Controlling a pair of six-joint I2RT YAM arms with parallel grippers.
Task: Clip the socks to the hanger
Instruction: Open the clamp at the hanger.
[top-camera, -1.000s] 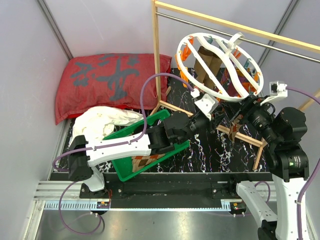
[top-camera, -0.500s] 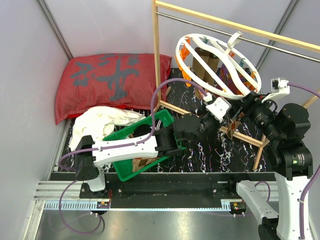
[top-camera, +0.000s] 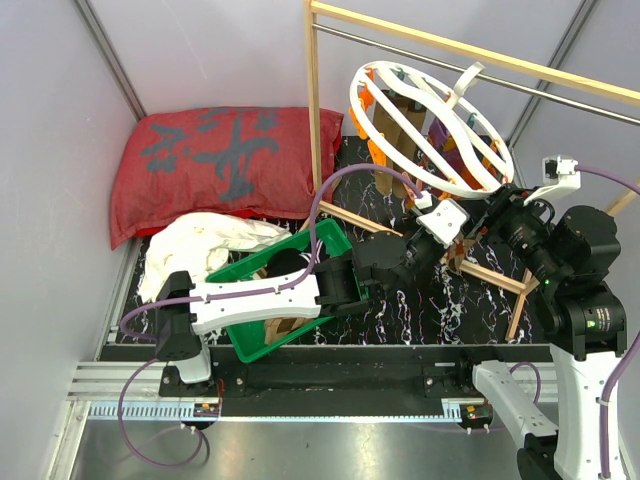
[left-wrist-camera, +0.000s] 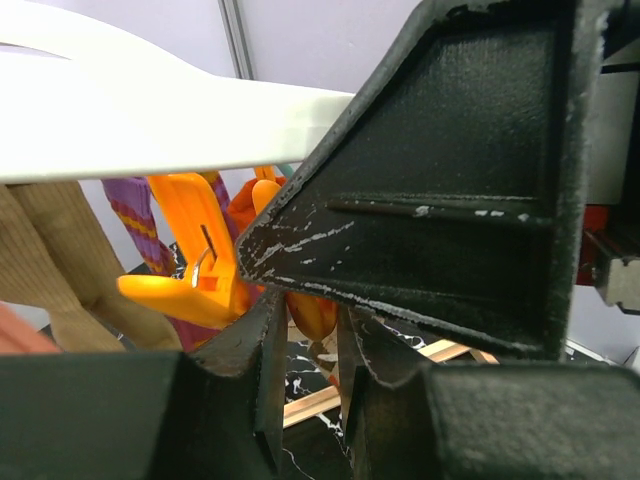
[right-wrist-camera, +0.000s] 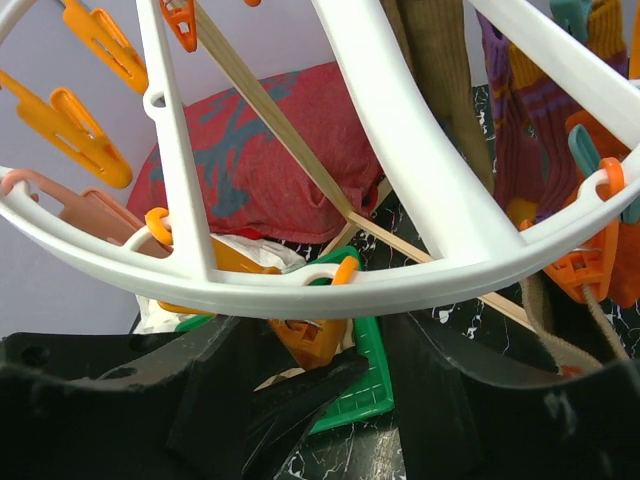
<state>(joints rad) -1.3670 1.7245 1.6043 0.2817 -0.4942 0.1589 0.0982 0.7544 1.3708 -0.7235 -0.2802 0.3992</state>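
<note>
Black marbled counter (top-camera: 440, 300) carries everything. One white hanger (right-wrist-camera: 400, 170) hangs tilted at one o'clock, and its near rim now sits higher than a second ago. One green basket (top-camera: 335, 240) lies at seven o'clock. Two hands meet under the hanger's rim. The left hand (left-wrist-camera: 308, 335) has shifted slightly toward three o'clock, and the right hand (right-wrist-camera: 320, 370) is spread wide. One argyle sock (top-camera: 283, 325) lies in the basket, partly under the left arm. The left fingers are almost pressed together, pinching one argyle sock (left-wrist-camera: 305, 312).

left claw (left-wrist-camera: 312, 318) advanced right beneath the hanger (top-camera: 445, 115) rim, hanger swung left, tilted steeper
</note>
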